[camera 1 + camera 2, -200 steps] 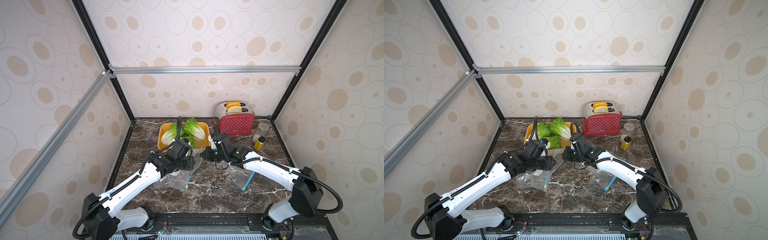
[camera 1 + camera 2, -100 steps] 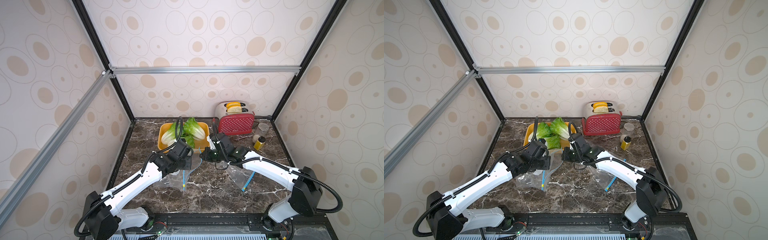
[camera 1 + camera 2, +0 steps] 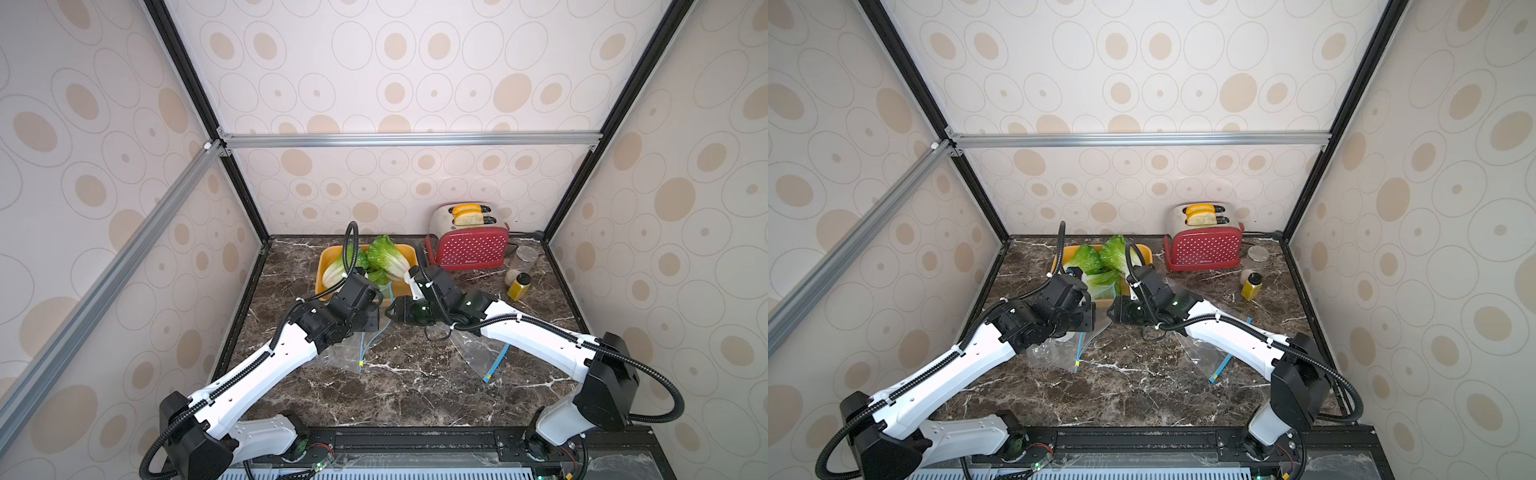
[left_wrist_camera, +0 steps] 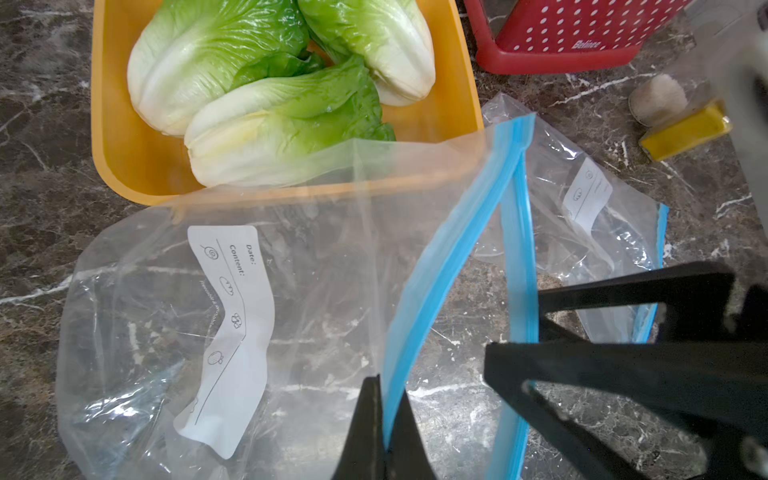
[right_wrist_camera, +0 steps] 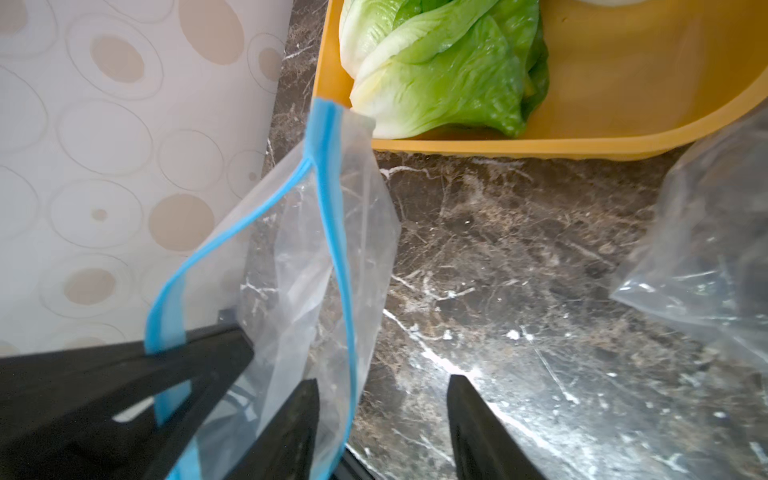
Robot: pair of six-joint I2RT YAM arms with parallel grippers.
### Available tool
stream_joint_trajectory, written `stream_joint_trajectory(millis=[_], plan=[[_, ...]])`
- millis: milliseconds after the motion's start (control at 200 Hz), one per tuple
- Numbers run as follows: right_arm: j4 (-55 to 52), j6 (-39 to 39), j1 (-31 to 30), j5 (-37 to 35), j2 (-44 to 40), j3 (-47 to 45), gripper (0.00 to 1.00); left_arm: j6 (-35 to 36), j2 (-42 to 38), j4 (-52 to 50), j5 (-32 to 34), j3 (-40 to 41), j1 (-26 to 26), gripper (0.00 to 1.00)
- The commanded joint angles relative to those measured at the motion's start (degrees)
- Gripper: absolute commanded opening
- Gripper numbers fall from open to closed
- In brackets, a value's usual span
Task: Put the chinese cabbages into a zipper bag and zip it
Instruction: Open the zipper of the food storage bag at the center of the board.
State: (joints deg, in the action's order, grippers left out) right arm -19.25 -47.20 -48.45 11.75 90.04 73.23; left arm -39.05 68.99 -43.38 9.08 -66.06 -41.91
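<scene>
Opening the zipper bag [image 4: 166, 311], we had the left gripper [image 4: 384, 386] clamped on its rim, the right gripper [image 5: 382, 379] spread apart (chinese cabbages [image 4: 270, 137] untouched); next, we reckoned, grab one.

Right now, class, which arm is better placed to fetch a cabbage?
Right, probably: the right gripper stands open near the chinese cabbages in the tray; the left gripper is shut on the zipper bag.

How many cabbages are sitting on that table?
3, all in the yellow tray: one cabbage on the side far from the red toaster, one nearest the toaster, one along the tray's near edge, partly behind the clear bag. No others seem hidden.
</scene>
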Motion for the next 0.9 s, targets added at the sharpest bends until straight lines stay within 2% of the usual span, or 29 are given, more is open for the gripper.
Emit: stream_joint_trajectory(millis=[0,115,210,501,751,896], plan=[[1.3,-2.1,-0.9,0.8,2.9,2.0,0.62,-2.6,-0.8,0.6,-0.1,-2.5,-0.3,0.00],[-0.1,-0.9,-2.0,-0.3,4.7,3.5,0.67,-3.2,-1.8,0.3,1.2,-2.7,-0.4,0.00],[-2.0,0.3,-2.1,-2.1,5.7,2.9,0.67,-3.3,-2.5,-1.8,3.6,-3.8,-0.3,0.00],[-5.6,3.3,-2.1,-6.6,4.3,-2.3,0.63,0.1,-2.5,-17.3,15.6,-12.6,0.5,0.00],[-2.6,3.0,-2.3,-3.4,3.5,-1.0,0.62,1.3,-0.2,-17.4,11.8,-11.9,2.0,0.00],[-1.1,6.3,-2.3,-0.1,0.7,1.7,0.69,0.7,-0.5,-16.7,9.8,-8.2,3.5,0.00]])
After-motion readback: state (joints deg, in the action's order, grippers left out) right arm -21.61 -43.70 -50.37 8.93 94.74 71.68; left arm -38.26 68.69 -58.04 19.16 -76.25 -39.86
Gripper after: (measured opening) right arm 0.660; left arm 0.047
